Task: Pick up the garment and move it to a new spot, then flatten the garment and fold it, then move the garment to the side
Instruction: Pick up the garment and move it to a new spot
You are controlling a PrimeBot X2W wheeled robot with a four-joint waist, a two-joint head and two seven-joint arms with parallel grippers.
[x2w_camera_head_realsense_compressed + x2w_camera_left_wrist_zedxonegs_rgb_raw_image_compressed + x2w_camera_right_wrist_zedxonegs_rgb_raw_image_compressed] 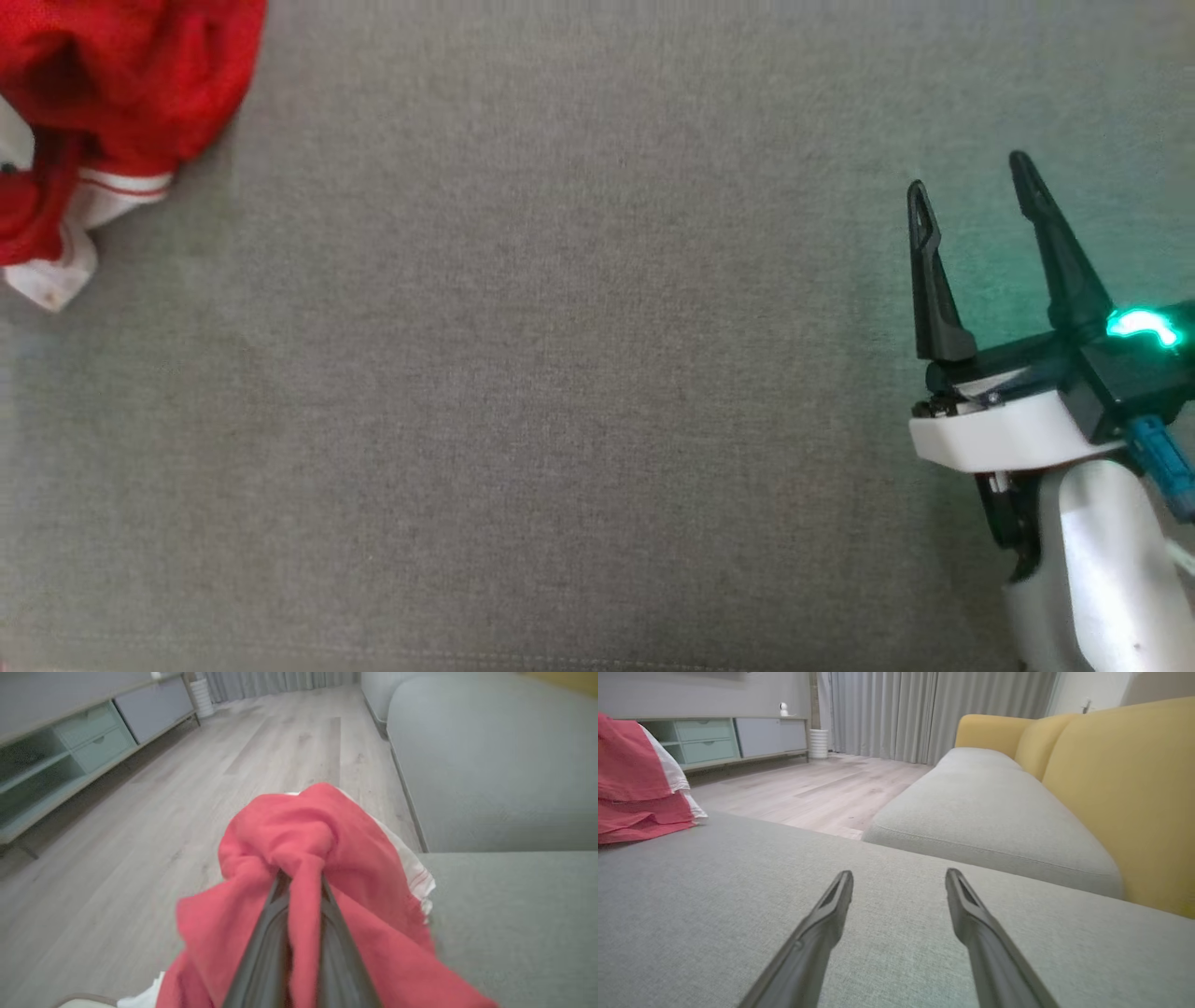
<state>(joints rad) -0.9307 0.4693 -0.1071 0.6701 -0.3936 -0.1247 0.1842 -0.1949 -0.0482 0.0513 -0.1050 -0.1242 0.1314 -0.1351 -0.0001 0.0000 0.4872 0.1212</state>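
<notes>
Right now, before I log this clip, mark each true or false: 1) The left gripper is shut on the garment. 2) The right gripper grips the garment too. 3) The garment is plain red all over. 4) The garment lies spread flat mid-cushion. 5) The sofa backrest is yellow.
1) True: the left gripper is closed on a fold of the garment.
2) False: the right gripper is open over the bare grey cushion, well apart from the garment.
3) False: it is red with white trim.
4) False: it is bunched up at the upper left of the head view.
5) True: the backrest is yellow.
</notes>
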